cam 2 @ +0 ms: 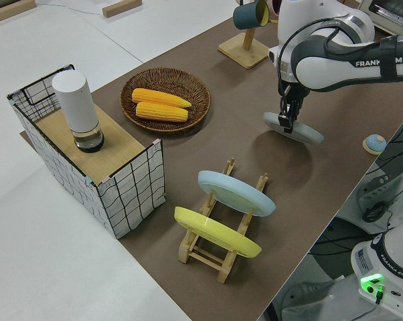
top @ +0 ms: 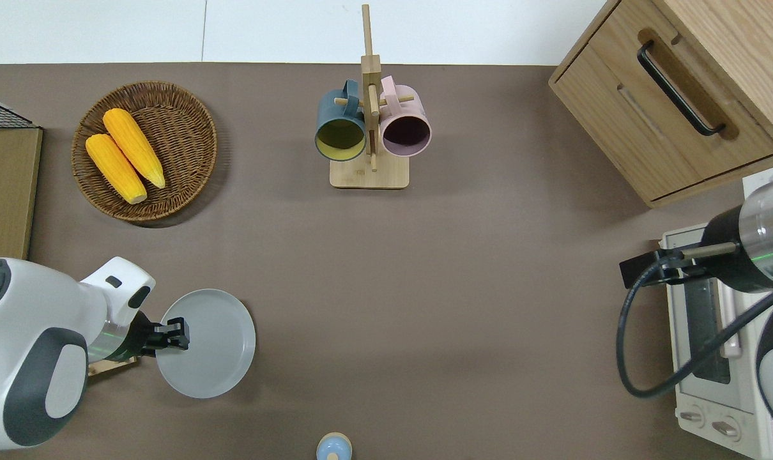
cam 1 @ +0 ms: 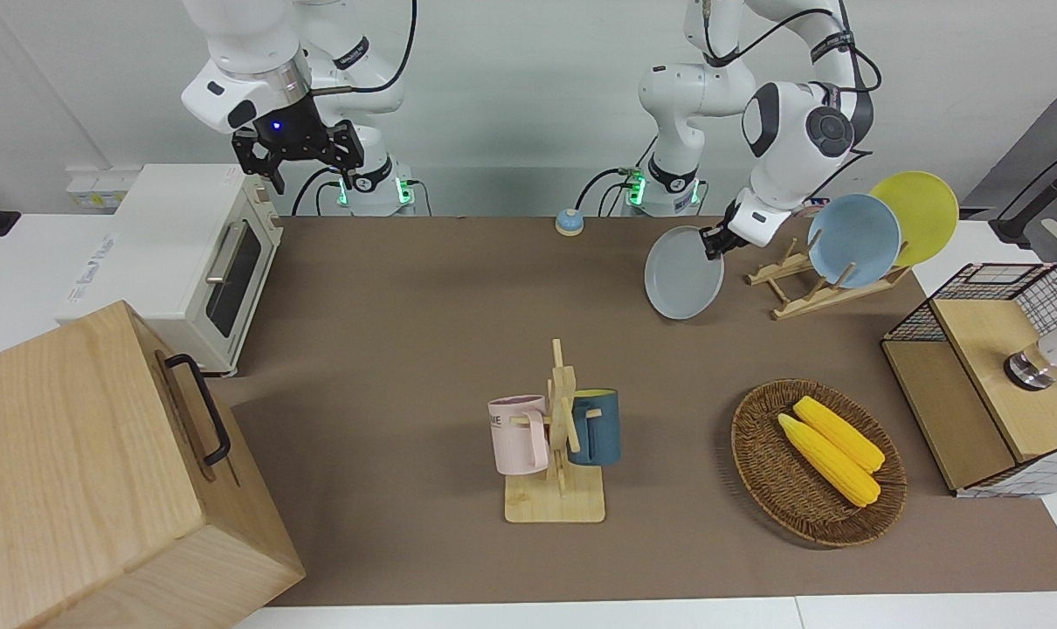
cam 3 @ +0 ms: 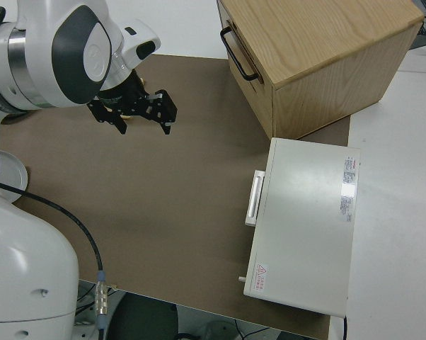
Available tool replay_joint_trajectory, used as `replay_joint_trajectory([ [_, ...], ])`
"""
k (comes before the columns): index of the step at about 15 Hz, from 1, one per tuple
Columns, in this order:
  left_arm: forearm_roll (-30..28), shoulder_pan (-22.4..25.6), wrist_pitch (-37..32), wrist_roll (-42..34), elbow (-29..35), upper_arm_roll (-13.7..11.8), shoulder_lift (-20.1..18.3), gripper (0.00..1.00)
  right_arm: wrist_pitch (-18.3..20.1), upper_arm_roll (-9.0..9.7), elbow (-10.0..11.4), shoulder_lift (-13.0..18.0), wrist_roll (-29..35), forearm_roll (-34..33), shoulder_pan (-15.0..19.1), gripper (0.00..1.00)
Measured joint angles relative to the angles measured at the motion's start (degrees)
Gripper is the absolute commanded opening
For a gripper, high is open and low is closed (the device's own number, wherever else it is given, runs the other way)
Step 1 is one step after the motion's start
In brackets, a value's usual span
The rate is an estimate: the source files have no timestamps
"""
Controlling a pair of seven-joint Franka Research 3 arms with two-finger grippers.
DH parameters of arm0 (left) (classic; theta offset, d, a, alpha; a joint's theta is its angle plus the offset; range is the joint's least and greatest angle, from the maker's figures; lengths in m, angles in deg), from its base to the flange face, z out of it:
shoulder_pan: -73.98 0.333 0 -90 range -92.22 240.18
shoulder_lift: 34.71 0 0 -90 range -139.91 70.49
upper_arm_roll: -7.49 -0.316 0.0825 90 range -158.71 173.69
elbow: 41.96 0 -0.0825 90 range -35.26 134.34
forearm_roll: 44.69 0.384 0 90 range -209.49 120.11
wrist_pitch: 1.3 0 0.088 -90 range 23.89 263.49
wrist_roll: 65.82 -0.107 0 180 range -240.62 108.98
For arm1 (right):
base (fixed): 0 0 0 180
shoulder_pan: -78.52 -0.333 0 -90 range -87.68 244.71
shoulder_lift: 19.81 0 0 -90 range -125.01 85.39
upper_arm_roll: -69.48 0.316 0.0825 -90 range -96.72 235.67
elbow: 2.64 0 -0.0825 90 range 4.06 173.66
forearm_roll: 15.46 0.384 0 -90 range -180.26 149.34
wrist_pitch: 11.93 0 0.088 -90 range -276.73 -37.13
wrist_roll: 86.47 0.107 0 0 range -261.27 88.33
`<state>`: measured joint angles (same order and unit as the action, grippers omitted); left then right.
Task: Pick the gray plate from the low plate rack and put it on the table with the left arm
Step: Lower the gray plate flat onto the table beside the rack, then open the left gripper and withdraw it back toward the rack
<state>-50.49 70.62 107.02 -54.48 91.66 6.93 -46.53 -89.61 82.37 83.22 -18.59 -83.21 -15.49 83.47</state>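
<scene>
three plates show. the left gripper (top: 181,333) pinches the rim of the gray plate (top: 211,345), low over the table (top: 425,287) beside the low plate rack (cam 1: 804,284). two plates sit there. the left arm (cam 2: 352,60) reads "franka". the right arm is parked, its claw spread.
</scene>
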Motion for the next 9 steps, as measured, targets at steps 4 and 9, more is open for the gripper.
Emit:
replay_joint_trajectory([
  [4, 0.01, 0.01, 0.04, 0.0, -0.01, -0.22, -0.07, 0.94, 0.0, 0.0, 0.0, 0.0, 0.0, 0.0, 0.0, 0.987],
  [9, 0.02, 0.05, 0.05, 0.0, -0.71, -0.56, -0.33, 0.99, 0.0, 0.0, 0.0, 0.0, 0.0, 0.0, 0.0, 0.99],
])
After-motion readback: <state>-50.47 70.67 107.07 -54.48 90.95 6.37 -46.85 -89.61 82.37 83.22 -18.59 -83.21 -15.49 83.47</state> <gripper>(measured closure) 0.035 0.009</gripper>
